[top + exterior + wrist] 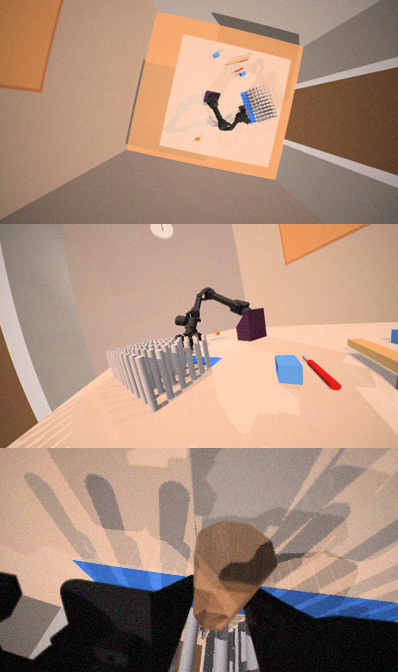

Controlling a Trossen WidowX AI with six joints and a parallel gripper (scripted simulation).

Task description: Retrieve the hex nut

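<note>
My gripper (pixel 245 113) (pixel 188 338) (pixel 219 583) is shut on a tool with a brown handle (pixel 232 548), whose butt end faces the wrist camera. The gripper is over the blue taped strip (pixel 244 99) (pixel 212 361) (pixel 135 579), at the front edge of the spacer field. The grey standing spacers (pixel 262 102) (pixel 164 373) are in tight rows behind the strip and look upright. Some show between the fingers in the wrist view, below the handle. The tool's far end is hidden by handle and spacers. I cannot make out the hex nut.
A blue block (pixel 242 73) (pixel 289 370) lies beside a red-handled tool (pixel 239 70) (pixel 323 374). A long wooden bar (pixel 237 61) (pixel 373 351) and another blue block (pixel 216 55) are farther off. A small orange object (pixel 198 139) (pixel 217 333) lies on the arm's other side.
</note>
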